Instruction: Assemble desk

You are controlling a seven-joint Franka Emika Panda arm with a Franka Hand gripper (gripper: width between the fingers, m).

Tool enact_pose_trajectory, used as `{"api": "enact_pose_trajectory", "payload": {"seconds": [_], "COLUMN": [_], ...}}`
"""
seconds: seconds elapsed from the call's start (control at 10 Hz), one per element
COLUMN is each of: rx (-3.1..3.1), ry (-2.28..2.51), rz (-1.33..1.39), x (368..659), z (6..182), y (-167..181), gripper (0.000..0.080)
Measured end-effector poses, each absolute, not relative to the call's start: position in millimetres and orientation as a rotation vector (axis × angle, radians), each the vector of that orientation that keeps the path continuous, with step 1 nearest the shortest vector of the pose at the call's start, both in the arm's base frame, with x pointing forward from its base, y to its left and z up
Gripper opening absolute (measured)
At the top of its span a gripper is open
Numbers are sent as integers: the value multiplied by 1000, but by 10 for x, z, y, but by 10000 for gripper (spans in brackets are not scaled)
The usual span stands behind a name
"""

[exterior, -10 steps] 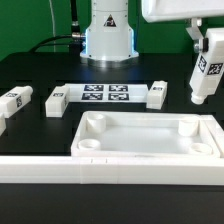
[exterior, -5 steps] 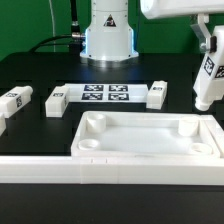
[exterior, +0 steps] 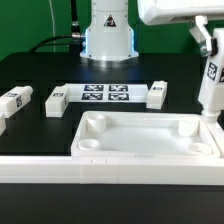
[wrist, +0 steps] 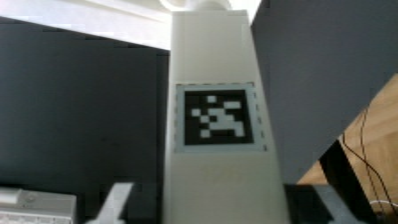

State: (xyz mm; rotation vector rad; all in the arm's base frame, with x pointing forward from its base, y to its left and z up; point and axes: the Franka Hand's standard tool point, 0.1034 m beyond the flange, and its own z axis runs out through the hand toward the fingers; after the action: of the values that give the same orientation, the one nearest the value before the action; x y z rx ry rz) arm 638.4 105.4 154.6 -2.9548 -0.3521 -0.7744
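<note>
The gripper (exterior: 207,52), jaws partly closed around the white leg (exterior: 211,88), now holds it lower and further to the exterior view's right than a second ago. We see it upright, its foot just over the far corner of the desk top (exterior: 140,140) (its socket (exterior: 188,128) close by), so we judge insertion is near.

No legible txt on leg (wrist: 217,60)

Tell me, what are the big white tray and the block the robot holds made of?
The desk top looks like white plastic: smooth, faintly shiny, rounded moulded edges. The leg looks like matte white plastic too; its black-and-white tag is probably a printed sticker.
</note>
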Motion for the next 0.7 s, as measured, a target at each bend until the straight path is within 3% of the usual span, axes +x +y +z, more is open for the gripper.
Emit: {"api": "enact_pose_trajectory", "payload": {"seconds": [0.3, 0.7], "rx": [-2956, -2958], "ry": [-347, -365], "rz": [-776, -778], "x": [6601, 6607], "z": [1411, 1393], "y": [1013, 998], "gripper": [291, 291]}}
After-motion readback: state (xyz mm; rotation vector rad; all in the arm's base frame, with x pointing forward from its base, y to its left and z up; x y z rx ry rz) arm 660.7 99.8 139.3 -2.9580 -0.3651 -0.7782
